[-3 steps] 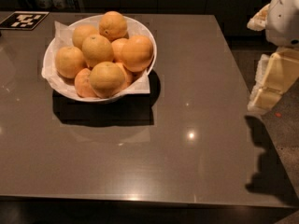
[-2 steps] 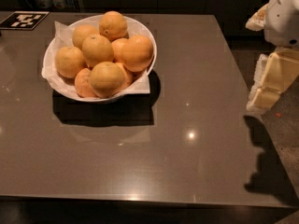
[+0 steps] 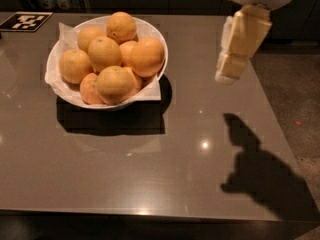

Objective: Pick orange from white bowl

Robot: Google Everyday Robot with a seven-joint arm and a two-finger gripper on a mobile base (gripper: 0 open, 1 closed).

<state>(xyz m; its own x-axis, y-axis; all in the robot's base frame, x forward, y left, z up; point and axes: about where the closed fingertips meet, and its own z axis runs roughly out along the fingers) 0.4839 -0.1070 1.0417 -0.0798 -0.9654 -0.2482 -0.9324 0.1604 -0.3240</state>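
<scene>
The bowl (image 3: 152,30) is white, wide and shallow. It is lined with white paper (image 3: 150,92), whose corners project over the rim. The bowl stands on a dark grey, glossy worktop (image 3: 150,174).

The oranges (image 3: 102,54) are piled inside the bowl, above rim height. Each is round and pale yellow-orange; some show a small dark stem dimple. The top orange (image 3: 121,27) rests on the others at the bowl's rear. One deeper-orange fruit (image 3: 148,56) sits at the bowl's right side.

The end effector (image 3: 225,74) hangs above the worktop, well to the right of the bowl, touching nothing. It is open. Its shadow (image 3: 260,179) falls on the worktop, right of the bowl and nearer the front edge.
</scene>
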